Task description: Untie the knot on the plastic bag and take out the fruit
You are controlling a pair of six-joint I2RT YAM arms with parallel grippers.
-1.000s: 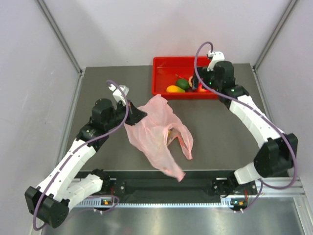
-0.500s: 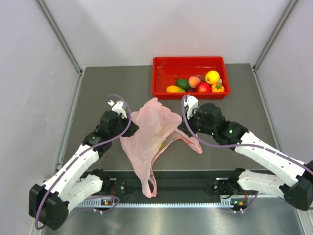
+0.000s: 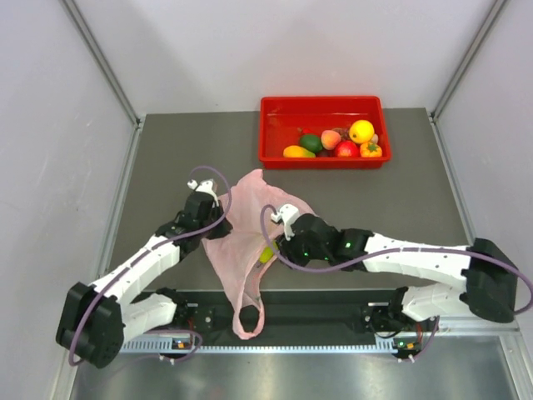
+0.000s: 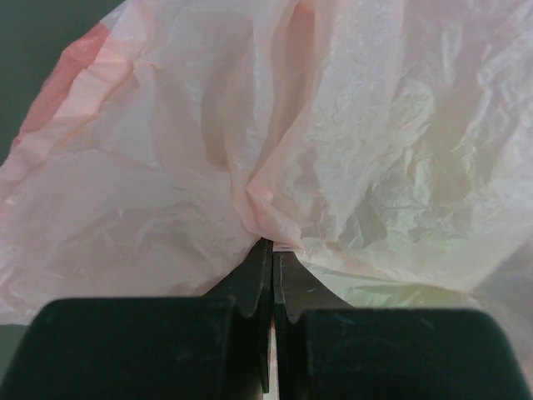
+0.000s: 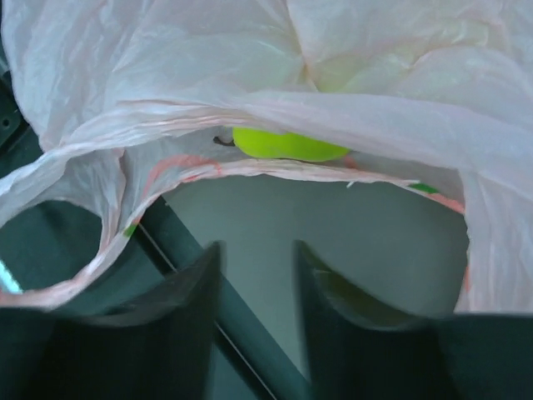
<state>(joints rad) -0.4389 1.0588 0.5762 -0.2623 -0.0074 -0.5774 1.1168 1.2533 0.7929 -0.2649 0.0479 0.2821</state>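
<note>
One yellow-green fruit (image 5: 287,143) shows at mouth of thin, slippery bag (image 4: 375,125). Left fingers (image 4: 252,279) pinch a fold; right fingers (image 5: 187,292) spread, empty. Likely light: grip fruit's middle.

Robot lab cell, white walls (image 3: 283,42), metal posts (image 3: 102,60), grey table (image 3: 166,142)

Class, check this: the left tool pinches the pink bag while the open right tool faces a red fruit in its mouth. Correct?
No: the fruit is yellow-green, not red, as the right wrist view shows. The left tool does pinch the bag; the right tool is open.
</note>
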